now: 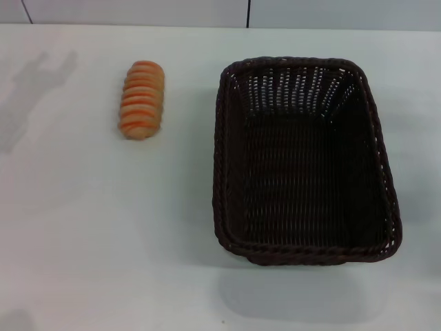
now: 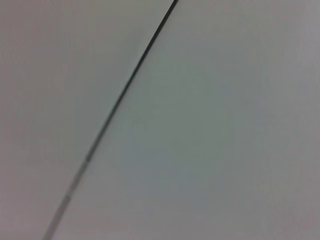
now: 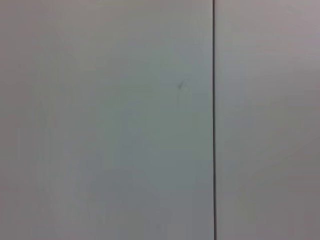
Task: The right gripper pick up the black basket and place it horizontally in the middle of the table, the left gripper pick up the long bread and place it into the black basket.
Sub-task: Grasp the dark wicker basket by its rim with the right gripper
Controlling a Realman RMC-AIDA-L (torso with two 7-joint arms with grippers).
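The black basket (image 1: 303, 162) is a large dark woven basket. It stands on the white table (image 1: 103, 227) right of the middle, with its long side running away from me, and it holds nothing. The long bread (image 1: 142, 99), a tan loaf with orange-brown ridges, lies on the table at the far left, apart from the basket. Neither gripper shows in any view. Both wrist views show only a plain pale surface with one thin dark seam line.
A pale wall with dark seams (image 1: 248, 12) runs behind the table's far edge. Faint shadows lie on the table at the far left (image 1: 31, 89) and below the basket's near side.
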